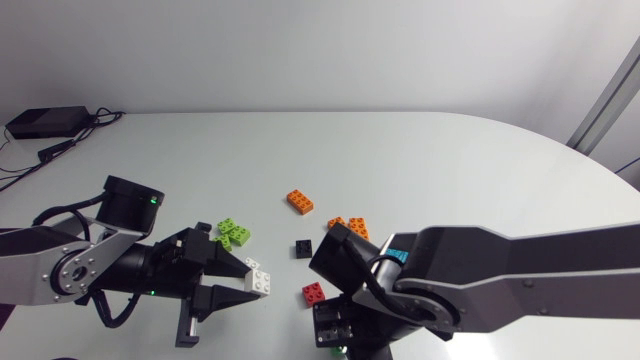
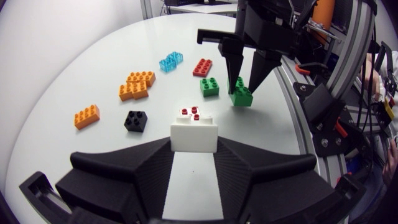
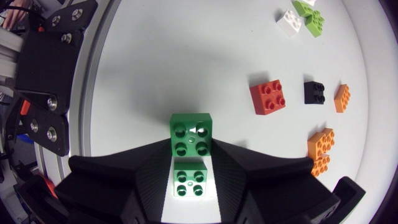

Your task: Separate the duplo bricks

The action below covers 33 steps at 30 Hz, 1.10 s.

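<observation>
The left gripper (image 2: 193,155) is pinching the white brick (image 2: 194,135) between its very tips, risking a slip; the right gripper is holding a green brick.

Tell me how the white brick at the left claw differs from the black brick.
Grip: the white brick sits pinched between the fingers of the left claw; the black brick lies free on the table, touched by no claw. Neighbours: the white brick is close to the lime-green bricks; the black brick stands apart from every other brick. Both are small, studs up.
</observation>
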Tool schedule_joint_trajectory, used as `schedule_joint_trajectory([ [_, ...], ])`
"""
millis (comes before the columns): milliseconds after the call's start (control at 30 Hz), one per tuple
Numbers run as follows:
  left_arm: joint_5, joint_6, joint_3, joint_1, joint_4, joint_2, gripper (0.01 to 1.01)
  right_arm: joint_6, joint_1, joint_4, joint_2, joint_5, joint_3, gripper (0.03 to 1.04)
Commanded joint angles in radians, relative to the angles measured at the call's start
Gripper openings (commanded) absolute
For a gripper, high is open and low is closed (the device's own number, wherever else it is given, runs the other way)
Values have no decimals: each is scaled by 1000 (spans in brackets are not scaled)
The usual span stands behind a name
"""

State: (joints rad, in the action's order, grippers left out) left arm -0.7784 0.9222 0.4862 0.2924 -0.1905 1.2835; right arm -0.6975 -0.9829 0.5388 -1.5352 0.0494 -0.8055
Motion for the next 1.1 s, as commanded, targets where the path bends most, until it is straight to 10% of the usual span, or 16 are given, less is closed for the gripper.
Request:
schedule_joint_trajectory([
  [0, -9, 12, -21, -12, 13, 59, 316, -16, -10, -8, -25, -14, 26, 220],
  [400, -7, 18, -17, -1, 28, 83, 316, -14, -13, 15, 32, -37, 19, 969],
  [1067, -5, -23, -6, 80, 28, 37, 316, 78, 87, -143, -17, 244, -182, 982],
])
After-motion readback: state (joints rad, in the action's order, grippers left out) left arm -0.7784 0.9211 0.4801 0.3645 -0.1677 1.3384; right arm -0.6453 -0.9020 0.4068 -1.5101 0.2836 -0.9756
